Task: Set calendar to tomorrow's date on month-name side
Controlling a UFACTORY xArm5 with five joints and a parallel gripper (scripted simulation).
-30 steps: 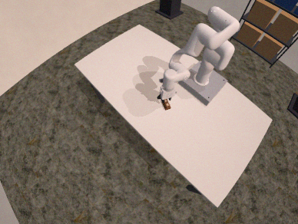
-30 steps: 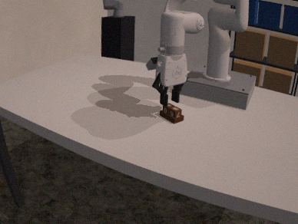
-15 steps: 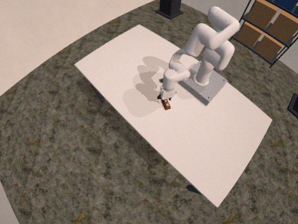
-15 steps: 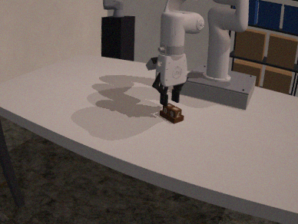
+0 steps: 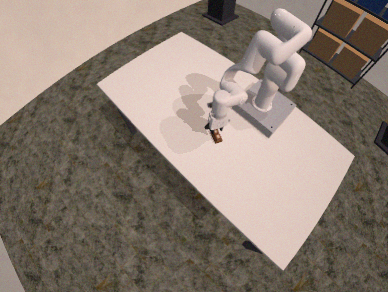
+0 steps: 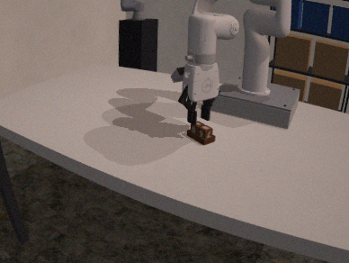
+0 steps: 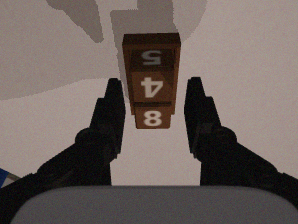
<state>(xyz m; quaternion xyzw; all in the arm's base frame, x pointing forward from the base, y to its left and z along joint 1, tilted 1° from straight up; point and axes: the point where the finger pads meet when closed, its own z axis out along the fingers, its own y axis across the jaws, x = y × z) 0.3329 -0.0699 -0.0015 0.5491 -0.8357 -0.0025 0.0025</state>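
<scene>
"Where did you find the tray (image 5: pixel 219 142) (image 6: pixel 208 140) (image 7: pixel 151 37) from your claw (image 5: pixel 214 128) (image 6: pixel 199 120) (image 7: pixel 154 94)?"

"Below and slightly ahead, on the surface (image 5: pixel 250 185) (image 6: pixel 252 171) (image 7: pixel 245 50), number cubes (image 5: pixel 216 135) (image 6: pixel 201 131) (image 7: pixel 151 86) aboard. In your wrist view its long axis ran away from you, between the finger lines."

"Claw condition?"

"Part open, holding nothing; your single arm served."

"Obstructions?"

"None noted alongside; the base (image 5: pixel 282 117) (image 6: pixel 288 104) stood well apart. Your descent, I judged, needed centring, lest a finger catch the rim."

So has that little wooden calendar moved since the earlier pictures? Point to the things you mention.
No, no shift that I can see: the calendar (image 5: pixel 216 136) (image 6: pixel 201 133) (image 7: pixel 127 75) sits in the same spot relative to the grey base plate (image 5: pixel 270 131) (image 6: pixel 288 118).
</scene>
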